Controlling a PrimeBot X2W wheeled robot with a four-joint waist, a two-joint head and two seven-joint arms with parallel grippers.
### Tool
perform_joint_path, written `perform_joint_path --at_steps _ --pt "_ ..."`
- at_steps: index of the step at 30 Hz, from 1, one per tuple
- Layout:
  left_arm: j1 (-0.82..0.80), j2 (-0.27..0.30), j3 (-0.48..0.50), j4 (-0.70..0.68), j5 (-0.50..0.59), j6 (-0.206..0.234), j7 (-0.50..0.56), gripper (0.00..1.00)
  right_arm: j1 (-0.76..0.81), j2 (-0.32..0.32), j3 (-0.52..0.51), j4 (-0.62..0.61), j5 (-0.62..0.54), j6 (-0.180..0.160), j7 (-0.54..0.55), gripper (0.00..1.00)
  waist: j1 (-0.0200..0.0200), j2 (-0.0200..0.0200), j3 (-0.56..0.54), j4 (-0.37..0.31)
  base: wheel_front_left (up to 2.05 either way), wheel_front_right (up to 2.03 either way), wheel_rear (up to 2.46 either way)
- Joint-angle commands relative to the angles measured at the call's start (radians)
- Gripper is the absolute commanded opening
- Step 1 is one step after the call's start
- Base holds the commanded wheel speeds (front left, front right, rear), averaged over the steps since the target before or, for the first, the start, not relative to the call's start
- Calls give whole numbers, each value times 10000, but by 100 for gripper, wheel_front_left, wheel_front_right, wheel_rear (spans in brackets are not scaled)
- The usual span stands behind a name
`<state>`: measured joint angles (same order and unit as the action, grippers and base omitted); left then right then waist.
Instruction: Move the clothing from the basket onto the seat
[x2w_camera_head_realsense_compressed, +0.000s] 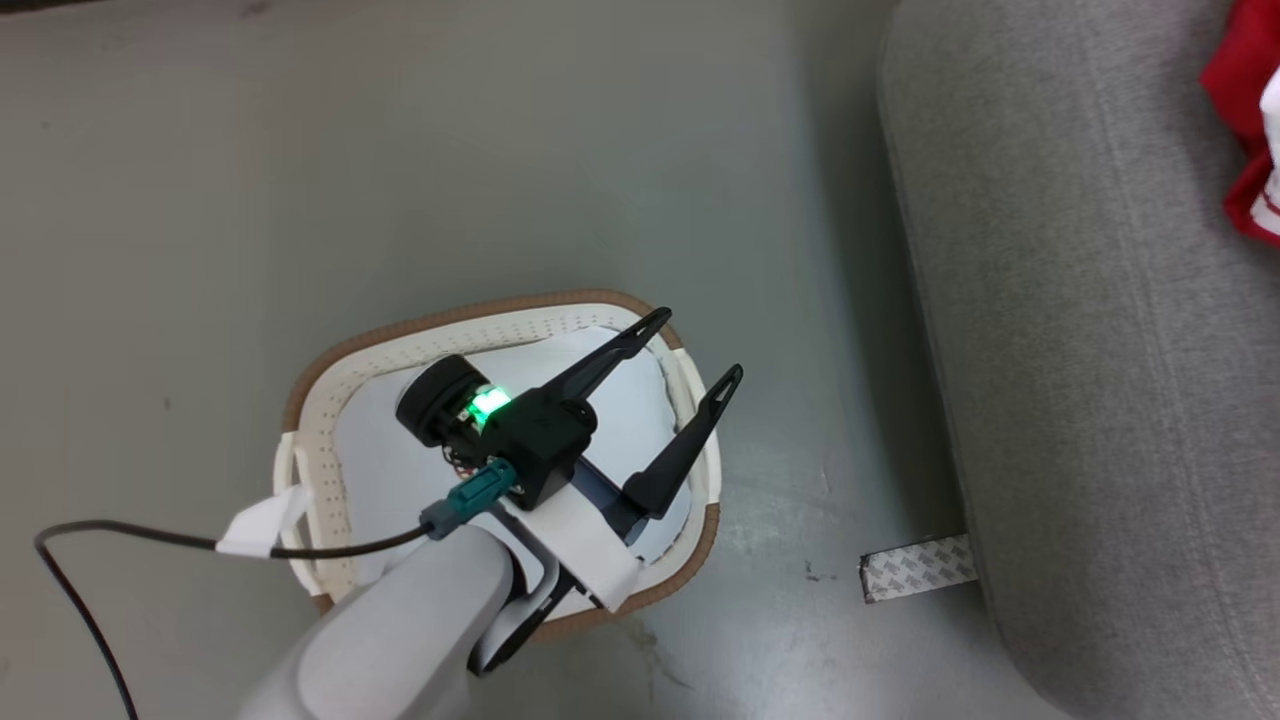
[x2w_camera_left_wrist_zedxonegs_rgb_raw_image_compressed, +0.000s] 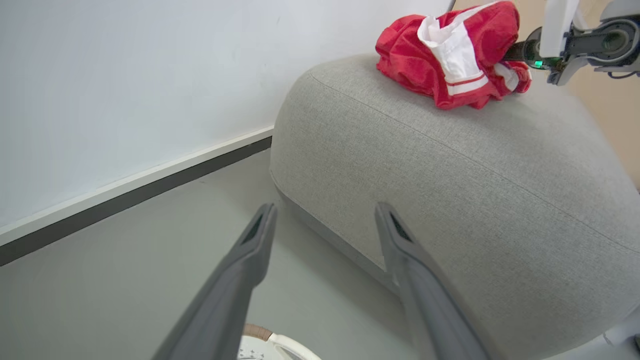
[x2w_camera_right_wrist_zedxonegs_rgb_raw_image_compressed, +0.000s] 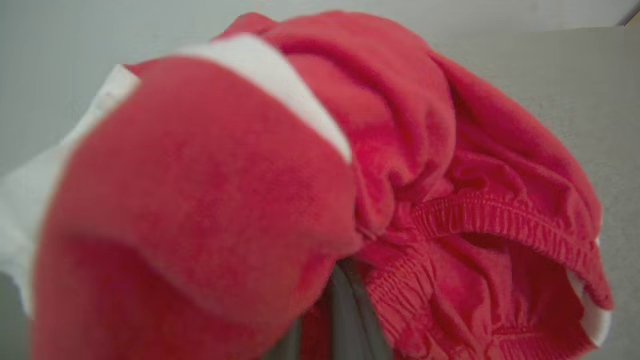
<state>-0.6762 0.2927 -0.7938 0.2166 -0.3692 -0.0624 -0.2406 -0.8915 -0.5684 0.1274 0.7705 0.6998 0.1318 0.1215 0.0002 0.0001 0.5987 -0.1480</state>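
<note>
The clothing (x2w_camera_left_wrist_zedxonegs_rgb_raw_image_compressed: 440, 65), a red bundle with white panels, lies on top of the light grey seat (x2w_camera_left_wrist_zedxonegs_rgb_raw_image_compressed: 450, 165). My right gripper (x2w_camera_left_wrist_zedxonegs_rgb_raw_image_compressed: 515, 51) reaches into it from the side. In the right wrist view its fingers (x2w_camera_right_wrist_zedxonegs_rgb_raw_image_compressed: 345, 300) are pressed together with the red clothing (x2w_camera_right_wrist_zedxonegs_rgb_raw_image_compressed: 250, 175) bunched over their tips. In the head view the clothing (x2w_camera_head_realsense_compressed: 1245, 110) shows at the seat's (x2w_camera_head_realsense_compressed: 1100, 350) far right edge. My left gripper (x2w_camera_head_realsense_compressed: 700, 343) hangs open over the cream basket (x2w_camera_head_realsense_compressed: 500, 310), holding nothing. The left wrist view shows that gripper (x2w_camera_left_wrist_zedxonegs_rgb_raw_image_compressed: 326, 207) spread wide, pointing toward the seat.
A pale blue-white pad (x2w_camera_head_realsense_compressed: 400, 470) lines the basket's bottom. A strip of patterned tape (x2w_camera_head_realsense_compressed: 918, 567) lies on the grey floor by the seat's base. A black cable (x2w_camera_head_realsense_compressed: 130, 535) trails off my left forearm. A white wall with a dark baseboard (x2w_camera_left_wrist_zedxonegs_rgb_raw_image_compressed: 135, 180) runs behind the seat.
</note>
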Motion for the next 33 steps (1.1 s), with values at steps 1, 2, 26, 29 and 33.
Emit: perform_joint_path --at_steps 1,2,26,29,33 --pt "-102 -17 -8 24 180 -25 -88 100 -177 -17 45 111 145 -25 73 37 -2 -1 134 147 0 0 0" --pt "-112 -43 -6 62 162 -32 -78 100 -212 23 86 212 169 -23 123 56 -2 -1 126 149 0 0 0" --pt "1744 -897 712 1471 -744 269 -244 100 1457 -859 2308 -1031 875 -23 266 100 -2 -1 -4424 264 0 0 0" --pt "2095 -1016 1084 1460 -851 385 -244 100 2009 -902 2436 -1813 1050 -23 -205 100 -2 -1 -5018 492 0 0 0" --pt "2604 -1034 1878 1351 -1061 641 -244 100 2952 -783 2427 -2990 1120 -25 -942 100 -2 -1 -5506 743 0 0 0"
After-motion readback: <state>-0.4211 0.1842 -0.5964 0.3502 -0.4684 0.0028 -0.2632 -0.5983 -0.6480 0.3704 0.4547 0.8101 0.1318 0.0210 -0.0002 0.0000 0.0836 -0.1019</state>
